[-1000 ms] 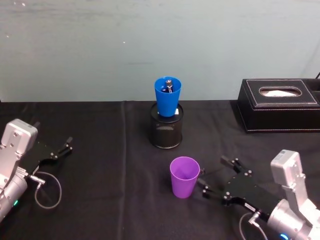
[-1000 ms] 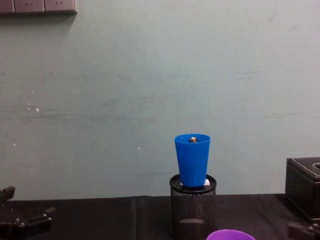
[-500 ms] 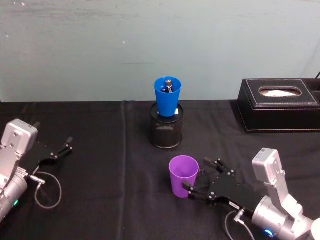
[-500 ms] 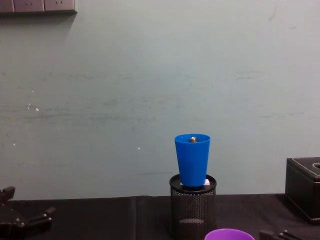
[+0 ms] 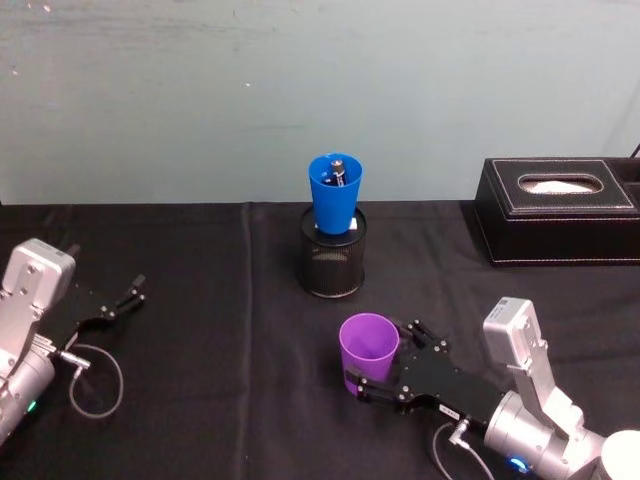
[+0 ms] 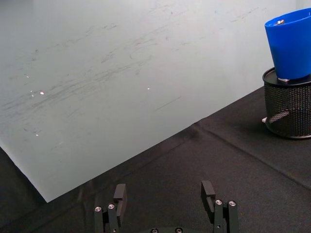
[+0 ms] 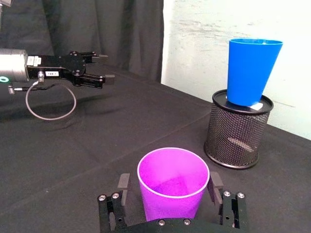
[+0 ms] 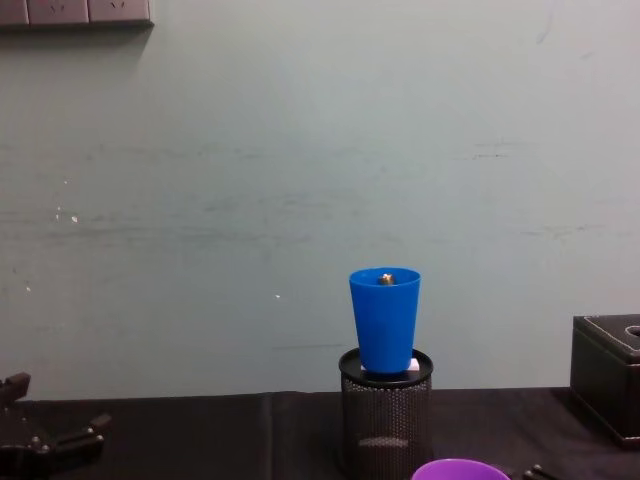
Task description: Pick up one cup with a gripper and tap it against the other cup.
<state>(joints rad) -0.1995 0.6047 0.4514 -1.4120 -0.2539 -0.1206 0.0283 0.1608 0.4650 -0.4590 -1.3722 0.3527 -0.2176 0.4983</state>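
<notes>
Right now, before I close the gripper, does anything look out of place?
Only the blue cup: it stands on the black mesh holder, not on the table, with a small brownish thing at its rim. The purple cup is upright between the open fingers of the right gripper; the left gripper rests open at left.

My left end effector, at the left of the frame, is black with a small white label, a silver wrist and a grey looping cable. My right end effector, lower right, is black with silver screws.

Purple cup cut off at chest view's bottom edge.
</notes>
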